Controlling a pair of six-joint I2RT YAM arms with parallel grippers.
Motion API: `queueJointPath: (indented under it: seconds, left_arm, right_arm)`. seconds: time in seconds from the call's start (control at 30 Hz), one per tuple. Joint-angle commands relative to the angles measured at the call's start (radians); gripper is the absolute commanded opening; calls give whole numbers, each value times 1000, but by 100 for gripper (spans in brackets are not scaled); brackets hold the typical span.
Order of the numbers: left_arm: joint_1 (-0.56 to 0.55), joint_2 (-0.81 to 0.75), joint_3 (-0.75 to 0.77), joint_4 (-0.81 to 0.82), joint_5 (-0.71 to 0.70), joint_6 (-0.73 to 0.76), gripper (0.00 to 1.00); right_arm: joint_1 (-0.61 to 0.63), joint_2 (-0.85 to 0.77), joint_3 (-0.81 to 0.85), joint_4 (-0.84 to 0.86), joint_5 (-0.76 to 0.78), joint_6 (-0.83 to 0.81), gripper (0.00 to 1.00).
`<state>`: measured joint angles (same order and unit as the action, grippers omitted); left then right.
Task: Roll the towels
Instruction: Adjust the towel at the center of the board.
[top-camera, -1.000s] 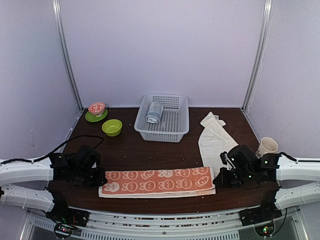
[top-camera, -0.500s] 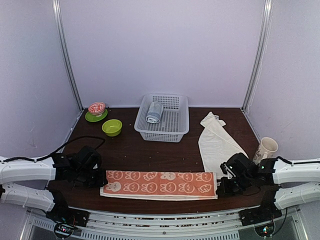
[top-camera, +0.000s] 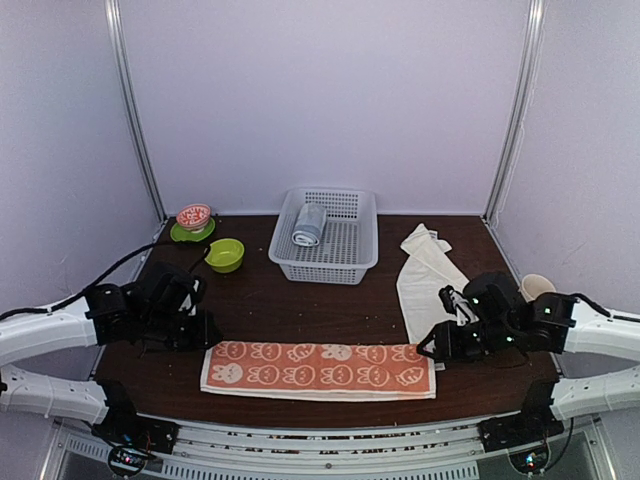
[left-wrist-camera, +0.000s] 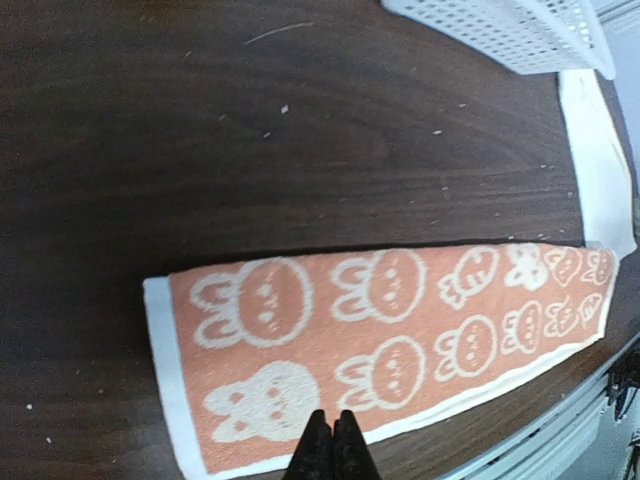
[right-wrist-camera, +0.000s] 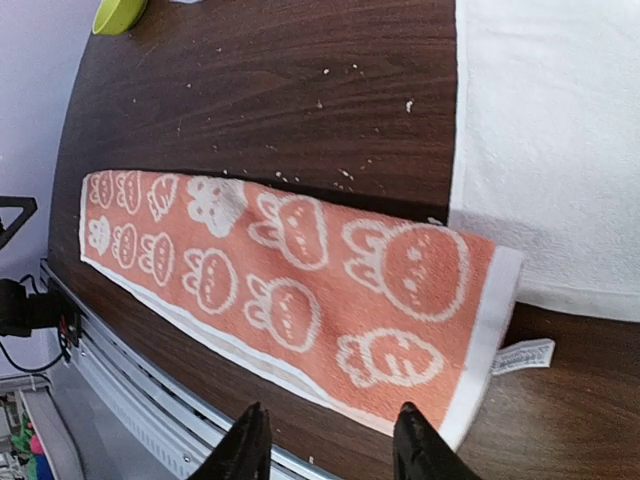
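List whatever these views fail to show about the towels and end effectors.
- Cream towel: near end hidden behind the right arm, top view; cut off by the frame, right wrist view.
- Orange towel: print on its tag too small to read, right wrist view.
- Left end effector: only shut tips show, left wrist view.
- Cup: mostly behind the right arm, top view.

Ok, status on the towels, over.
Left gripper shut, empty; right gripper open, empty. Orange towel flat, unrolled, right end overlapping the cream towel. Nothing else in the way.
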<state>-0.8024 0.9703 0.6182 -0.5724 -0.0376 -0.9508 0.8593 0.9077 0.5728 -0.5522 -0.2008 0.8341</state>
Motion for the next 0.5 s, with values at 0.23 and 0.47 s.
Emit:
queueJointPath:
  seconds: [0.23,0.47]
  left_arm:
    - [-108,316,95,192,67,51,0]
    - [-110,365,96,249,76,51,0]
  right_arm:
    - [193,393,95,245,-6,-6,38]
    - [315,532,292,104,161,-159,44]
